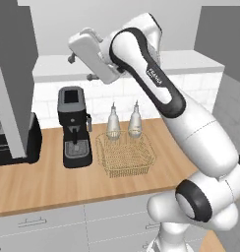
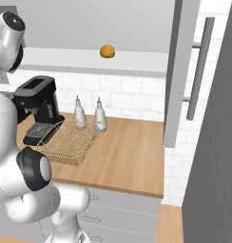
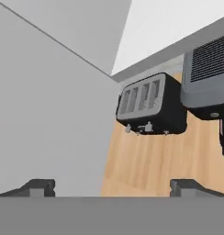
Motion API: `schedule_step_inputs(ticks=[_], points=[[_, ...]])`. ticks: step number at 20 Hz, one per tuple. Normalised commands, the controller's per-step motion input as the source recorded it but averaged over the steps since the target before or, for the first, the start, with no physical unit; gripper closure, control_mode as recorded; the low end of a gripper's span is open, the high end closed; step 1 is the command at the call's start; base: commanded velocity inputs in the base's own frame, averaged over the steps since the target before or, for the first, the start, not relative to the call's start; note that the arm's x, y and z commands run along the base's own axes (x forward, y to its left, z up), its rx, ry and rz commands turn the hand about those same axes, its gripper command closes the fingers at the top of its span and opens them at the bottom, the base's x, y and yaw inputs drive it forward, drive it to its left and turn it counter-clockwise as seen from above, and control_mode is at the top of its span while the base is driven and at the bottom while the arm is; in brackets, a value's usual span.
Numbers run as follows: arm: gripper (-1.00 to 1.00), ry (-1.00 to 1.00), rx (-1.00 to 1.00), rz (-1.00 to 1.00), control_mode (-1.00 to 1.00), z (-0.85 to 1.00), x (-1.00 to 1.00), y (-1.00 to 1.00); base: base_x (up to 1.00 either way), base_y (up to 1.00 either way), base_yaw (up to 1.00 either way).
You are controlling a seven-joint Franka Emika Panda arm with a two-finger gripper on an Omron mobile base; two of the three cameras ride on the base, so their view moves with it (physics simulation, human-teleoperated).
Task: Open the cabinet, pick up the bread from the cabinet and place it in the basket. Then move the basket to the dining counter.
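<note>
Cabinet open, bread not yet picked.

Both cabinet doors [image 2: 177, 71] swung wide, so first step judged done. Bread [image 2: 107, 51] sitting on the cabinet shelf [image 2: 137, 61], untouched, above the bench [image 2: 127, 152]. Basket [image 1: 125, 155] empty on the bench, just in front of two glass bottles [image 1: 123, 123] and beside the coffee machine [image 1: 74, 127]. End effector [image 3: 114, 186] raised near the left door, fingers spread wide, holding nothing, looking down past the door at a black toaster [image 3: 148, 105]. Left to do: reaching in for the bread, dropping it into the basket, then carrying the basket to the dining counter.
</note>
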Motion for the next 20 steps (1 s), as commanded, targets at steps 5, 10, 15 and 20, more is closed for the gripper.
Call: schedule_step_inputs(ticks=[5,10,15,20], points=[[-1.0,-0.16,-0.18,-0.24,-1.0,-0.02,-0.08,-1.0,0.0,0.0,0.0],[-1.0,-0.05,-0.1,-0.41,-1.0,-0.06,-0.14,-1.0,0.0,0.0,0.0],[-1.0,-0.25,-0.14,-0.38,-1.0,-0.25,0.0,-1.0,0.0,0.0,0.0],[-1.0,-0.33,-0.12,-0.32,-1.0,-0.05,0.31,-0.82,0.0,0.0,0.0]])
